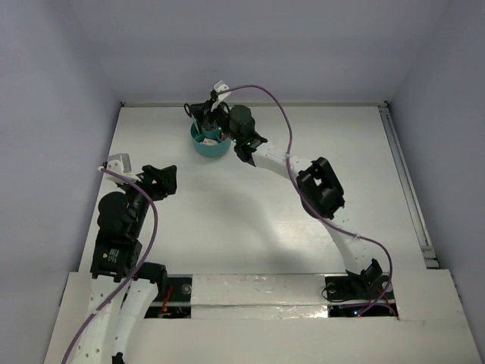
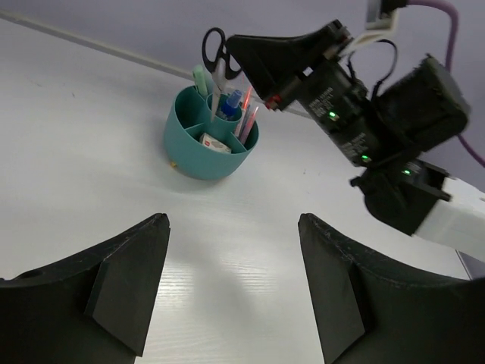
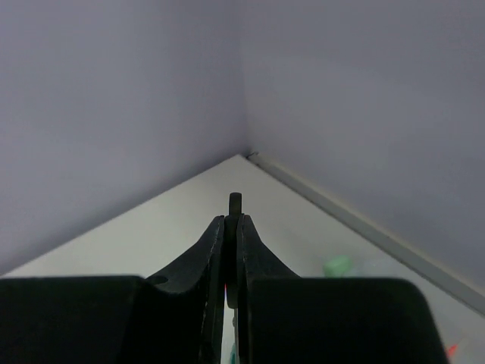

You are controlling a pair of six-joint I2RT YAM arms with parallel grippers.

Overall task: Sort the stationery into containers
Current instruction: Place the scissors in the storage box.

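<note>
Teal organiser (image 1: 210,145) up top centre of bench (image 1: 250,227), pens (image 2: 244,114) and eraser (image 2: 214,142) inside. Right over it, right hand (image 2: 232,44) pressed together, pinching black scissors (image 2: 215,54) by handle, blades down in organiser. Mid-left of top view, left hand (image 2: 231,224) spread wide, well apart from organiser.

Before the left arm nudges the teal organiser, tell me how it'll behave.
The teal organiser looks like thin plastic, so probably light and likely to slide on the smooth table. Its base is wide, so tipping seems unlikely, though the tall scissors, pinched by the right gripper, could lever it.
</note>
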